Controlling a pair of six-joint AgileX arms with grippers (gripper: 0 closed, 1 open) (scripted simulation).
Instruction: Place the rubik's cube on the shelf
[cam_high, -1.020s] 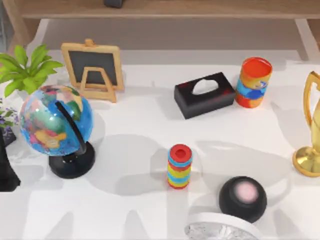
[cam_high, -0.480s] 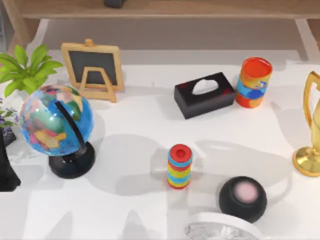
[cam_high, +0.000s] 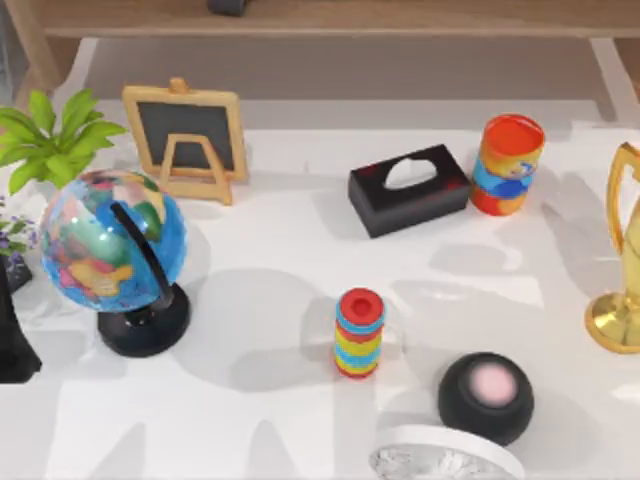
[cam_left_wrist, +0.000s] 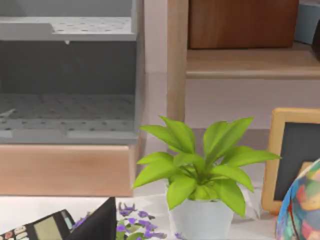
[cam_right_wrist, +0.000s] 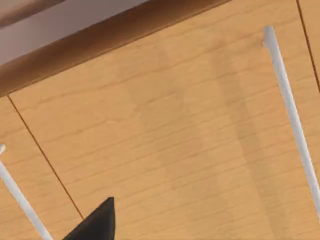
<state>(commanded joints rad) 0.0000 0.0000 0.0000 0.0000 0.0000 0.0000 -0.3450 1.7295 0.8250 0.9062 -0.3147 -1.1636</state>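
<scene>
The shelf (cam_high: 330, 18) ran along the far edge of the scene, a dark object resting on it. The rubik's cube could not be located. On the desk (cam_high: 270, 250), a black tissue box (cam_high: 410, 189) lay beside a striped canister (cam_high: 508, 164). A potted plant (cam_left_wrist: 197, 172) stood in a white pot at far left, near the globe (cam_high: 112, 240). Whether either gripper was wide or narrow could not be determined.
</scene>
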